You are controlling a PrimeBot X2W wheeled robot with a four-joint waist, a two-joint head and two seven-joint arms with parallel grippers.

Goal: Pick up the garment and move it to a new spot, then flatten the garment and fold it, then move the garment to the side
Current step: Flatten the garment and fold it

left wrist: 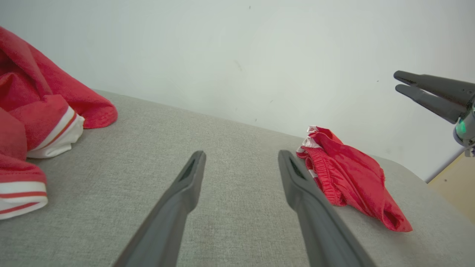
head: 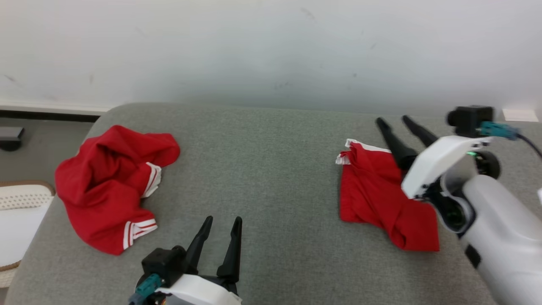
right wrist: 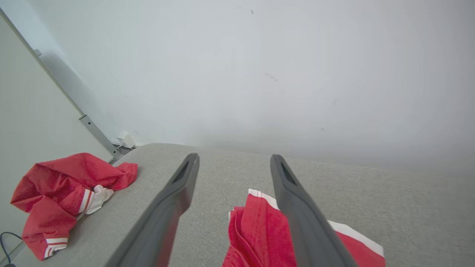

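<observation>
A bunched red garment with white trim (head: pixel 372 190) lies on the right part of the grey cushion (head: pixel 271 169); it also shows as a crumpled heap of red cloth (left wrist: pixel 352 174) and just below the fingers (right wrist: pixel 256 222). My right gripper (head: pixel 396 121) hovers over its far right edge, open, nothing between its fingers (right wrist: pixel 234 158). It also appears at the right edge of the left wrist view (left wrist: pixel 399 81). My left gripper (head: pixel 223 220) stands open near the cushion's front, over bare fabric (left wrist: pixel 241 154).
A second red garment with white striped cuffs (head: pixel 106 186) lies crumpled at the cushion's left end (left wrist: pixel 29 111) (right wrist: pixel 63 185). A white wall (head: pixel 271 51) runs behind the cushion. A pale woven object (head: pixel 17 220) sits beside the cushion at the left.
</observation>
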